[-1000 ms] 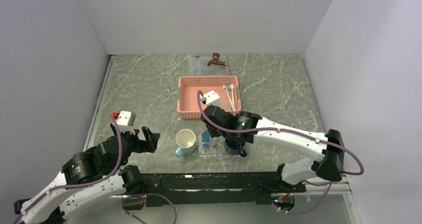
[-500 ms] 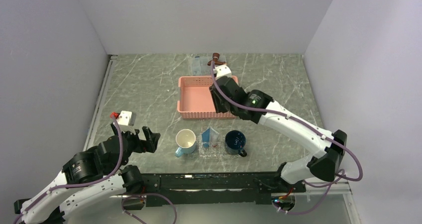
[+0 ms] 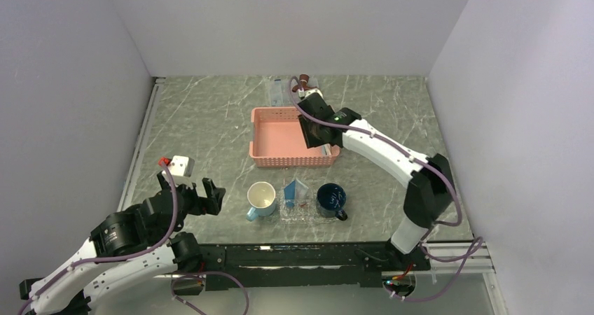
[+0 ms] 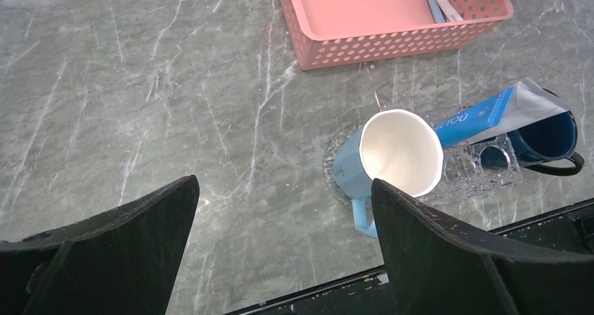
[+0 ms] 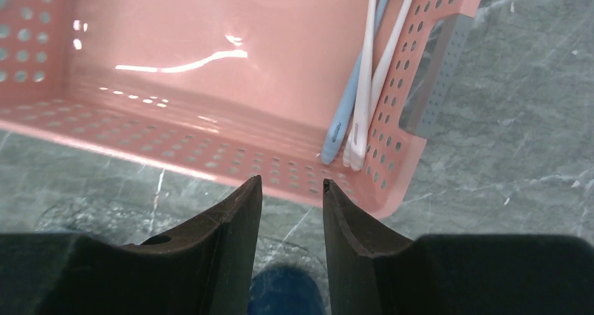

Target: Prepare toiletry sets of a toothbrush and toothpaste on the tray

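Toothbrushes [image 5: 364, 84] are bunched at the right end of the pink basket [image 5: 175, 161], top right in the right wrist view. One toothpaste [image 4: 476, 119] leans in the small clear tray [image 4: 490, 178] between two cups [image 4: 399, 154]. The right fingers [image 5: 231, 231] are narrow and empty at the basket rim. The left fingers [image 4: 434, 245] are spread wide over the bench [image 4: 140, 84].

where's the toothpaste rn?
Top view, near centre of the table: the toothpaste sits in the clear tray, between the pale cup and the dark blue mug.
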